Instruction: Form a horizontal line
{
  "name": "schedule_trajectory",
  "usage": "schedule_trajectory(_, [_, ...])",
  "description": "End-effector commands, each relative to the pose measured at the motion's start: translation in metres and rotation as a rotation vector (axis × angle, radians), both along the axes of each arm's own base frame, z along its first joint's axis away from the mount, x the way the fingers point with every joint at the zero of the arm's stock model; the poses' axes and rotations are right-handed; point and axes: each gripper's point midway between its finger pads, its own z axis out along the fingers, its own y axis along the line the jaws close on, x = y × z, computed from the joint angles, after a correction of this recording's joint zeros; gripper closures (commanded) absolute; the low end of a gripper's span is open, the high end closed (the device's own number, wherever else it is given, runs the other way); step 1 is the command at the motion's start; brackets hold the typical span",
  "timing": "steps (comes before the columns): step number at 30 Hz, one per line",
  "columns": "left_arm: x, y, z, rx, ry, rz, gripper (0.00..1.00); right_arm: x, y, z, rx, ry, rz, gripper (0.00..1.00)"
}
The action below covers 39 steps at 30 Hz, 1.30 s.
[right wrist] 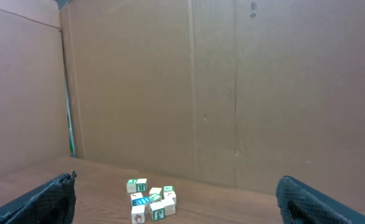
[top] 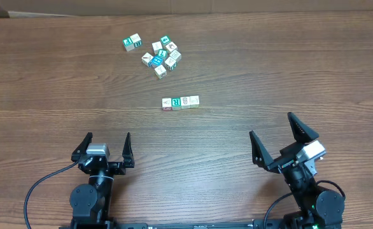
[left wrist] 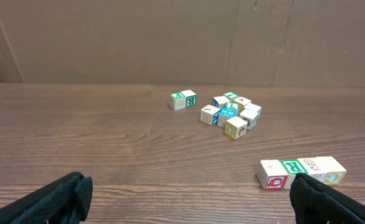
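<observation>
Both pincers, left (top: pixel 106 147) and right (top: pixel 277 138), rest open and empty at six o'clock; four blocks (top: pixel 180 102) lined up, loose pile (top: pixel 161 56) at twelve remains.

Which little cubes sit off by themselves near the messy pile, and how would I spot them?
Start at the pile of cubes at the far side of the wooden table, beyond the short row of four. The two cubes lie just left of that pile, touching each other, with green lettering on white.
</observation>
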Motion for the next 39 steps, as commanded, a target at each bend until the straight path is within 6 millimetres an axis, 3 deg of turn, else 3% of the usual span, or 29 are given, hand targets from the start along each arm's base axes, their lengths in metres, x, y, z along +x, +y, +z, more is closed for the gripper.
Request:
schedule_trajectory(1, [0.0, -0.001, 0.001, 0.019, -0.007, -0.005, 0.0, -0.002, -0.005, -0.007, 0.009, -0.014, -0.021, 0.0])
schedule_trajectory(9, [0.0, -0.001, 0.001, 0.019, -0.007, -0.005, 0.0, 0.004, -0.009, -0.042, -0.016, 0.122, -0.042, 0.0])
schedule_trajectory(17, [0.0, -0.001, 0.001, 0.019, -0.007, -0.005, 0.0, 0.008, -0.018, -0.092, -0.05, 0.322, -0.103, 0.0])
schedule_trajectory(30, [0.0, -0.001, 0.001, 0.019, -0.007, -0.005, 0.0, 0.013, -0.037, -0.094, -0.048, 0.327, -0.192, 0.0])
schedule_trajectory(39, [0.0, -0.001, 0.001, 0.019, -0.007, -0.005, 0.0, 0.013, -0.039, -0.094, -0.046, 0.328, -0.197, 0.0])
